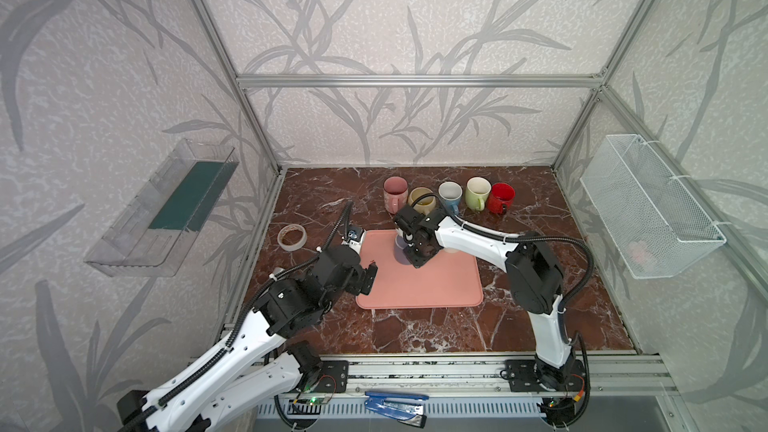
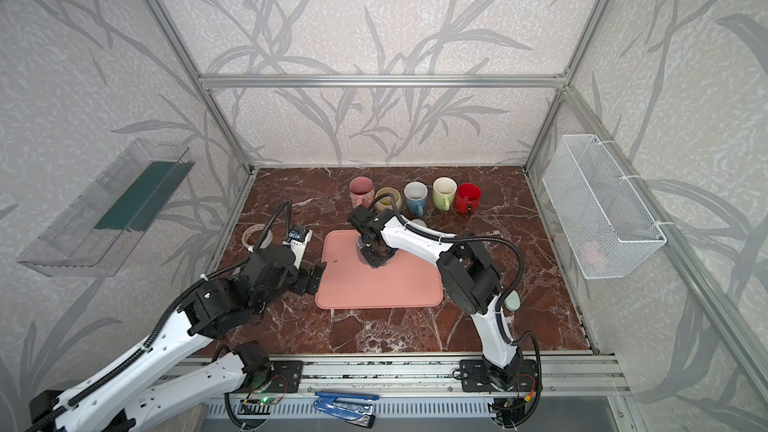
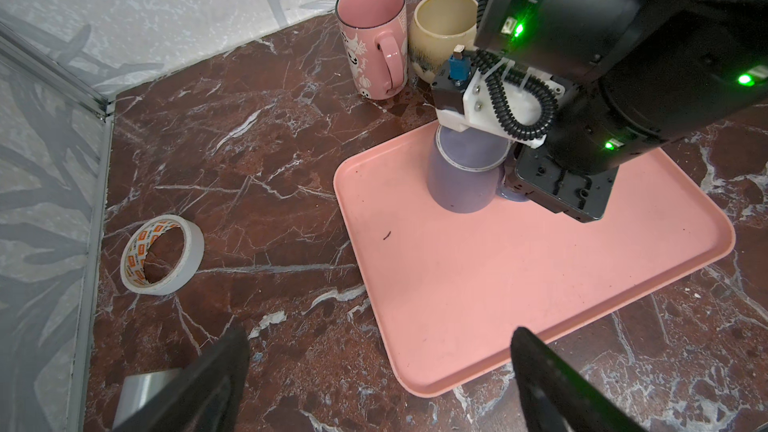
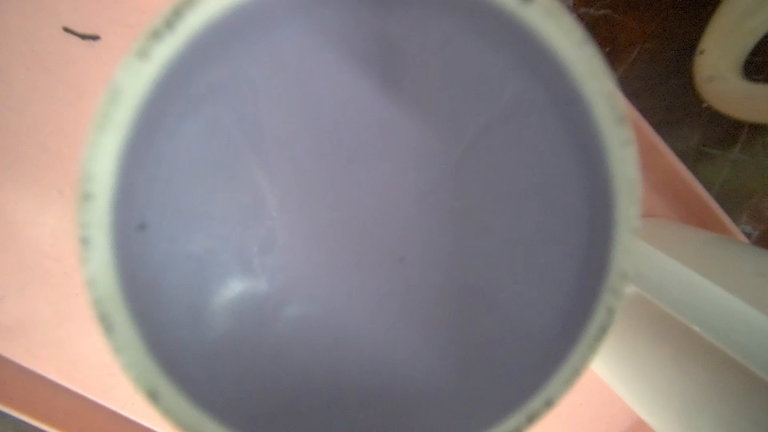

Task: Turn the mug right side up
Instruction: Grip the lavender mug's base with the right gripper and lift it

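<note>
A lavender mug stands upside down on the far left part of the pink tray. Its flat base fills the right wrist view. My right gripper points down beside the mug, over its handle, and is closed on it. Its fingers are hidden under the gripper body. My left gripper hangs open over the tray's left edge, well short of the mug, with nothing between its fingers.
Upright mugs line the back: pink, cream, blue, green, red. A white mug lies under the right arm. A tape roll sits left of the tray. A wire basket hangs on the right wall.
</note>
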`<state>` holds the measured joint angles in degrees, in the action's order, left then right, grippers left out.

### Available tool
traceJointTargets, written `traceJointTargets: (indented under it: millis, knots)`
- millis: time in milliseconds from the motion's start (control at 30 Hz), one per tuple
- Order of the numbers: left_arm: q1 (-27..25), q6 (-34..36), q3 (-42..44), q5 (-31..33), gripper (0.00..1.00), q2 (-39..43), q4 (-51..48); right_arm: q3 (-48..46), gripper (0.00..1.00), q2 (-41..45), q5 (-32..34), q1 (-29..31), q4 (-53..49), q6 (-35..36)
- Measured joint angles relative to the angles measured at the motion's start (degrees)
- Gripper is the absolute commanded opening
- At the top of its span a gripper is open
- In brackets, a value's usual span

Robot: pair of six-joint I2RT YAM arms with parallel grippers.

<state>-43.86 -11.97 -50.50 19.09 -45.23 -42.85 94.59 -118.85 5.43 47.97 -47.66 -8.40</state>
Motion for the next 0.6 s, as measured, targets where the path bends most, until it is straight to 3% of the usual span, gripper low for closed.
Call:
traceJointTargets:
  millis: [600]
  knots:
    - [4.7,-1.2,0.0,-5.9,0.95,0.9,2.7,-4.5,0.0,6.2,-2.7,0.1,3.6,1.2]
